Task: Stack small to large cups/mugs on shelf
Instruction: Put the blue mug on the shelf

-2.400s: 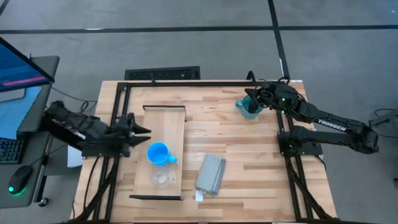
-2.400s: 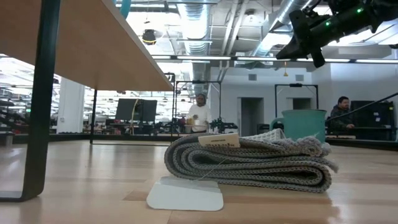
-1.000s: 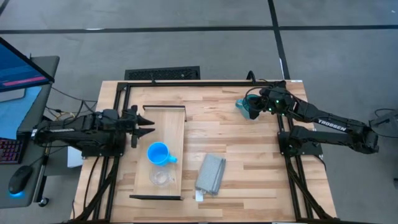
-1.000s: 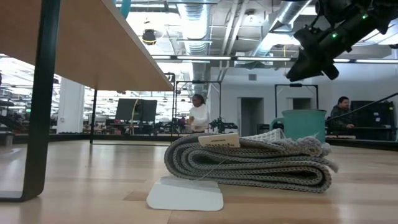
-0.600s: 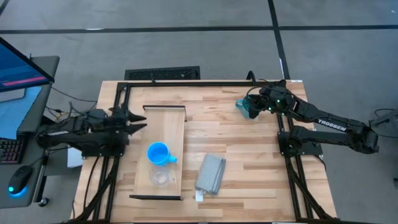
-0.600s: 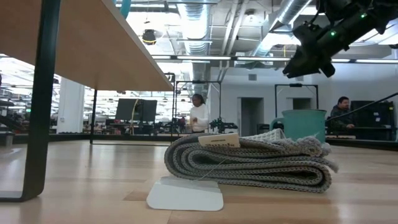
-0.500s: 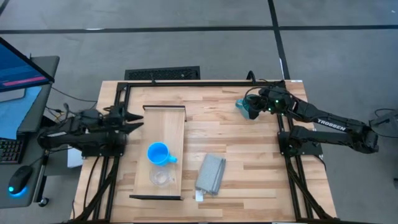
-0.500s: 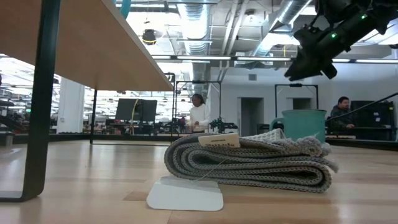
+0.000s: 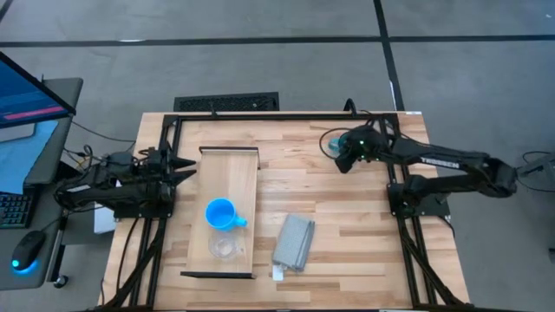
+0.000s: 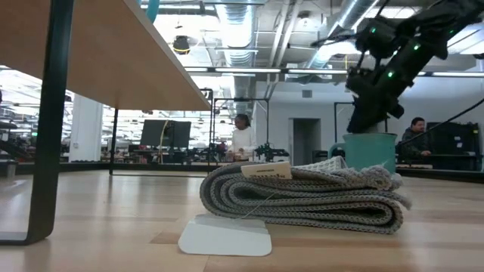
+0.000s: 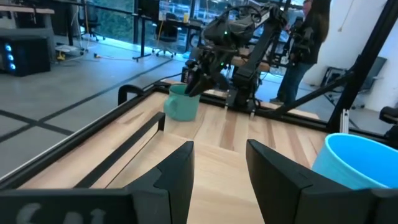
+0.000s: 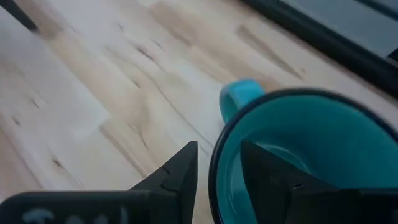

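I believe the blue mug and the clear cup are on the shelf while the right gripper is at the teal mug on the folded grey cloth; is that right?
Not quite: the teal mug stands on the bare tabletop, well apart from the folded grey cloth, as the high view shows. The rest holds: the blue mug and clear cup are on the shelf, and the right gripper is at the teal mug.

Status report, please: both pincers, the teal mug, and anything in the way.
Right pincer open, straddling teal mug rim. Left pincer open, idle beside shelf. Nothing blocking.
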